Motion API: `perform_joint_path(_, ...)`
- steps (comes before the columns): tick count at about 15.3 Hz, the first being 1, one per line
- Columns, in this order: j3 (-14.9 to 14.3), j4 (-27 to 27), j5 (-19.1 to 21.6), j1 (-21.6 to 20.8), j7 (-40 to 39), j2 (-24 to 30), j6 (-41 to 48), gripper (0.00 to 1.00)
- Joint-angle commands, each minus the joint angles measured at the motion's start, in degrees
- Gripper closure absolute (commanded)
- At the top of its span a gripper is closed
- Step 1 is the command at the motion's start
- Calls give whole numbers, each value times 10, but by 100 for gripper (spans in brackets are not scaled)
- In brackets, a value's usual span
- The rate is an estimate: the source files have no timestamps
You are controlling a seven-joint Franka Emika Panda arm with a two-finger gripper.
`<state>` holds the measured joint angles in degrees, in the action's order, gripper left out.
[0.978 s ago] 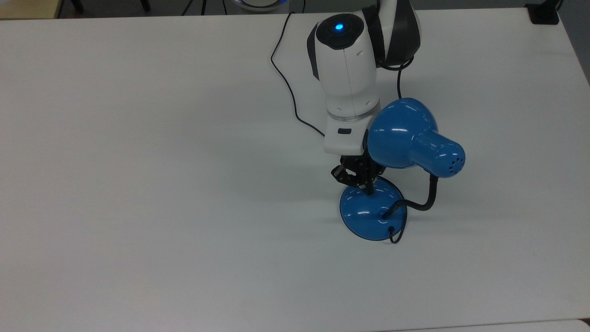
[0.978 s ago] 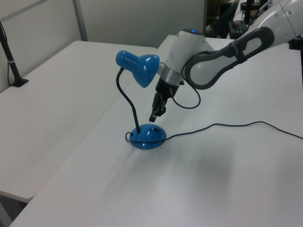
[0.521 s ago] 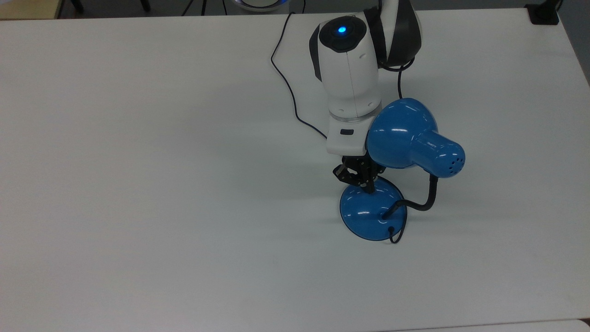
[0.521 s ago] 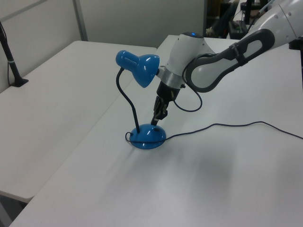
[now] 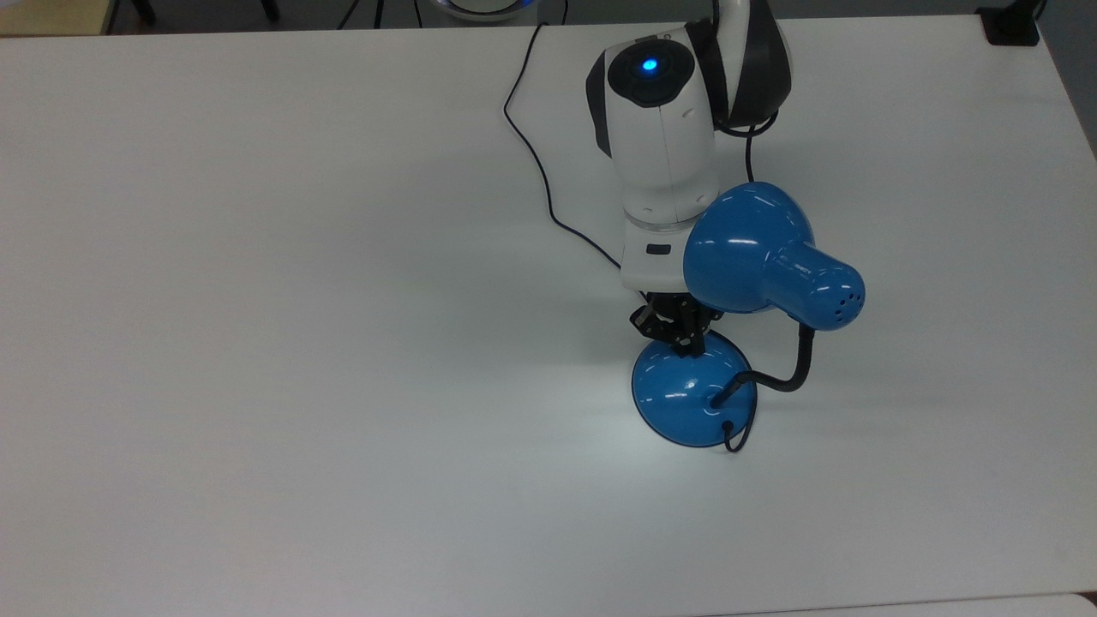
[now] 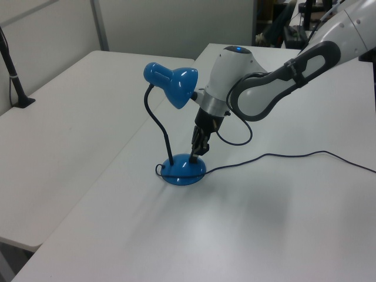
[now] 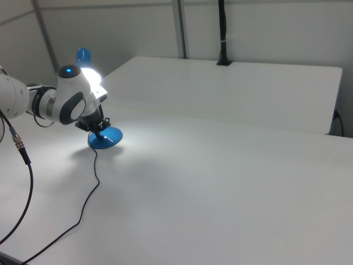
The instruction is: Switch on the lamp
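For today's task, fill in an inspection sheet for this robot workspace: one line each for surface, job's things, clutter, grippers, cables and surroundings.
Surface: white table, bare, with a bright pool of light beside the lamp's base.
Job's things: blue lamp upright on its round base; in the right view the shade glows, so it looks lit.
Clutter: nothing seen.
Grippers: gripper points down onto the base's top, tips touching it; nothing held.
Cables: thin black cord trails loosely from the base across the table.
Surroundings: black post clamped at the far table edge in the right view; grey partition walls behind.
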<state>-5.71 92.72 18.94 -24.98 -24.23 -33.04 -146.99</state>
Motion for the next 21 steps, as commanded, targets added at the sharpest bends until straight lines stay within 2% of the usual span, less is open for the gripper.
perform_joint_path(1, -7, 2, 2, -14, -7, -8, 7, 100)
perform_joint_path(6, -11, -11, 1, -13, -9, -16, 9, 100)
perform_joint_path(9, -10, 37, 3, -7, 35, 56, 46, 100)
perform_joint_path(11, -11, 61, -4, 10, 82, 125, 126, 100)
perform_joint_path(12, -9, 62, -20, 33, 99, 160, 191, 100)
perform_joint_path(14, -6, 54, -83, 62, 148, 221, 328, 100)
perform_joint_path(16, -4, 39, -139, 82, 201, 265, 424, 100)
perform_joint_path(18, -4, 16, -154, 107, 212, 287, 518, 97)
perform_joint_path(19, -4, 7, -155, 125, 208, 295, 552, 93)
perform_joint_path(20, -4, 2, -154, 144, 197, 302, 575, 76)
perform_joint_path(21, -4, 1, -154, 163, 175, 309, 588, 29)
